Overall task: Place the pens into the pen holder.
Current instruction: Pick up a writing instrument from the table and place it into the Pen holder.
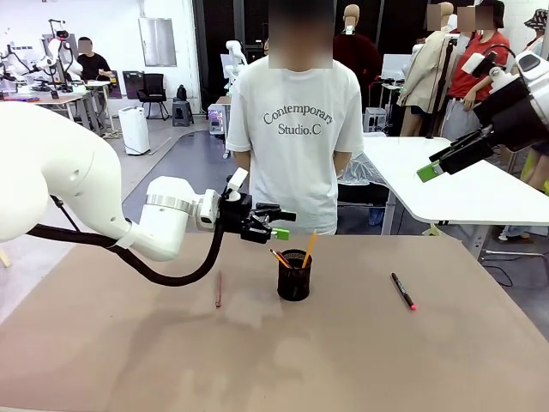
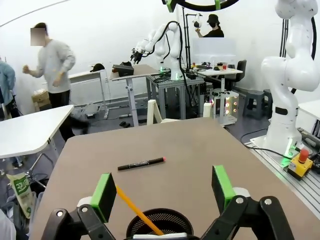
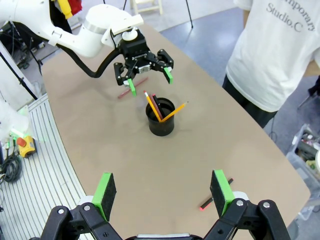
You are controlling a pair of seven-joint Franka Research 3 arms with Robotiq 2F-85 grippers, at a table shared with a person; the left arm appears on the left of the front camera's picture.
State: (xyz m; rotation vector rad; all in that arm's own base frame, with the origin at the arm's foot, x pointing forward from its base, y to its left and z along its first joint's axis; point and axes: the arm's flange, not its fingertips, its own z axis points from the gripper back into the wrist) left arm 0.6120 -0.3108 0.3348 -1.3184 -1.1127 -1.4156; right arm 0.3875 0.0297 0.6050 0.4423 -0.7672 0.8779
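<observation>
Your left pincer (image 1: pixel 281 225) gapes empty just above the pen holder (image 1: pixel 294 281); your right pincer (image 3: pixel 162 187), also apart, holds nothing, well away.

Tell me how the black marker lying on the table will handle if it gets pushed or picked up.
The black marker looks straight and rigid, so it should lift without bending. Apparently round and lying flat on the smooth table, it would probably roll if nudged sideways. Thin and low, it may slip from a careless pinch.
</observation>
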